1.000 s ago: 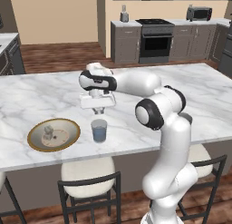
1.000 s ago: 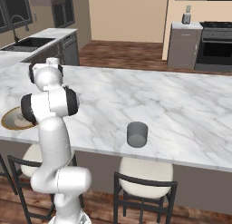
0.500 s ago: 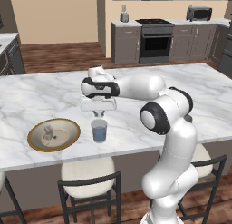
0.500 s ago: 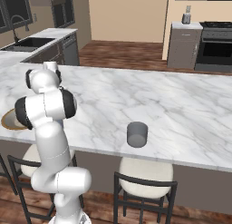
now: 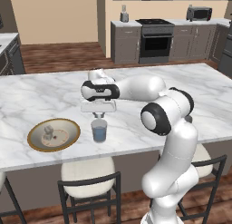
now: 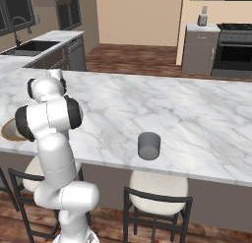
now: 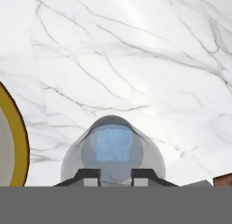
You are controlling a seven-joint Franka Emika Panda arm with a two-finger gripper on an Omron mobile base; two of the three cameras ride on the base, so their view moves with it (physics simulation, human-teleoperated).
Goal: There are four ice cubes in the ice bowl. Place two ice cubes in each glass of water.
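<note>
Carries the gripper (image 5: 99, 115) lower and slightly to the right of where it hangs a second ago, and closer to the rim of the near glass of water (image 5: 99, 131); leaves the bowl, both glasses and the camera views unshifted. Points the gripper straight down, directly over the mouth of that glass, fingertips just above the rim and apart from it.

From the hand view, shows the gripper (image 7: 115, 175) with its jaws drawn in to a narrow gap, far from wide. Frames a pale blue square patch between the two dark tips, over the round mouth of the glass (image 7: 112, 150). Cannot tell whether that patch is a pinched cube or only the water surface, so cannot tell whether anything is held.

Finds the ice bowl (image 5: 31, 139) on the marble counter (image 5: 45, 96) just beside the near glass, to its left in the left base view, with its gold rim (image 7: 20, 132) at the left edge of the hand view. Holds small pale ice cubes (image 5: 47, 130) near its middle, too small to count surely. Places the second, darker glass of water (image 6: 148, 145) well apart along the counter, near the front edge above a stool (image 6: 158, 184), upright. Catches an edge of the ice bowl (image 6: 6, 129) behind the white arm (image 6: 49, 114) in the right base view.
</note>
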